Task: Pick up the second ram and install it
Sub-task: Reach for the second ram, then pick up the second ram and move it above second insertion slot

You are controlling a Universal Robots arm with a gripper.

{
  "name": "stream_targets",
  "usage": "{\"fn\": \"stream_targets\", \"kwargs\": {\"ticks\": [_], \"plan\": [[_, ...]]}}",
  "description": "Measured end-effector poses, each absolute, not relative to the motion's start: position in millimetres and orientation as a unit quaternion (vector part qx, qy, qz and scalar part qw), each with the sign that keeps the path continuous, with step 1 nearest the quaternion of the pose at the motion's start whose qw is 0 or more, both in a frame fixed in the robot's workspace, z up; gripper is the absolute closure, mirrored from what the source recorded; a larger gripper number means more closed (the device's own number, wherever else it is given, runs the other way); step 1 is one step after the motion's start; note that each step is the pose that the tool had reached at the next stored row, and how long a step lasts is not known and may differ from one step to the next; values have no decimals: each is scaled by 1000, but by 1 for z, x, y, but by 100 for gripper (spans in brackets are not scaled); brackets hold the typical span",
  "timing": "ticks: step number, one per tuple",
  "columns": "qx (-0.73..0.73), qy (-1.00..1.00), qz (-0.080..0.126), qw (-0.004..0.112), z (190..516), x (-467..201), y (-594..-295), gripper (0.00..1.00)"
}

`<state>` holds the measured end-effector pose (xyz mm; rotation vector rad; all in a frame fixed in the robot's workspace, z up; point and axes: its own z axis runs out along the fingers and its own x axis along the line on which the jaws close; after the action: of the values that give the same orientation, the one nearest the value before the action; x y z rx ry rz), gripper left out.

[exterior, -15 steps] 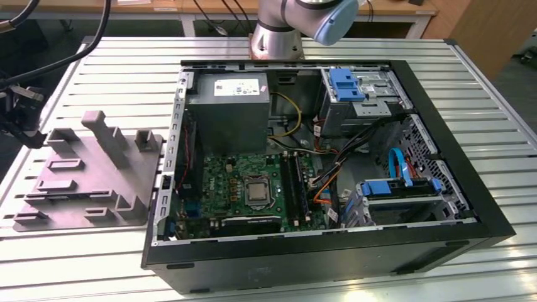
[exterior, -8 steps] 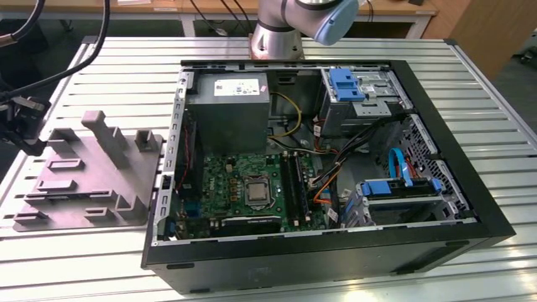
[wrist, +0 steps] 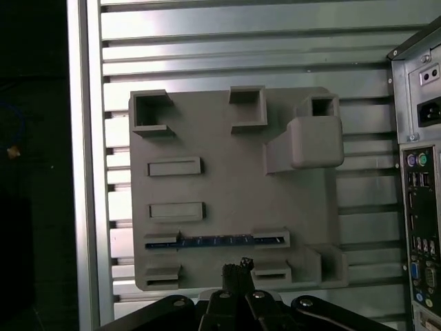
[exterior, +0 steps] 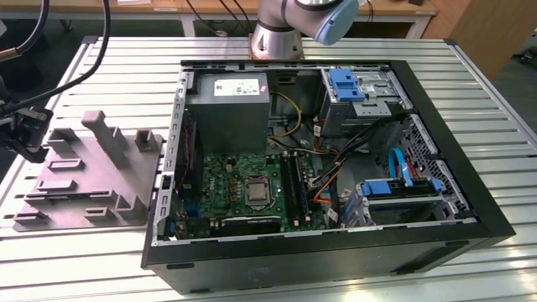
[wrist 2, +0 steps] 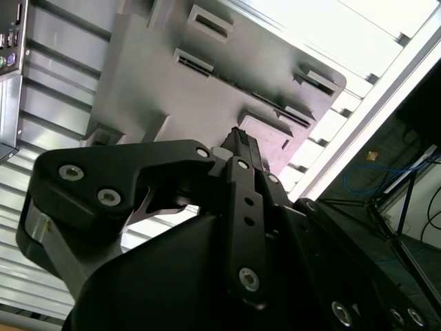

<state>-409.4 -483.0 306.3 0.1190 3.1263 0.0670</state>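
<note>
- The second ram (wrist: 213, 241) is a long, narrow, flat circuit-board stick. In the first wrist view it appears as a thin dark blue strip, seen from its top edge.
- It stands on its long edge, upright, sunk into a long narrow slot of the flat grey plastic holder plate (wrist: 234, 186).
- Its two ends sit inside raised grey blocks at either end of that slot.
- The slot lies near one edge of the plate, which rests on the ribbed metal tabletop (wrist: 227, 48).
</note>
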Motion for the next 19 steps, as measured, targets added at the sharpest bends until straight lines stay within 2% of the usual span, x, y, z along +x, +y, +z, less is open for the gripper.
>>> {"fn": "stream_targets", "kwargs": {"ticks": [19], "plan": [[38, 999, 21, 6, 303, -410, -484, 90]]}}
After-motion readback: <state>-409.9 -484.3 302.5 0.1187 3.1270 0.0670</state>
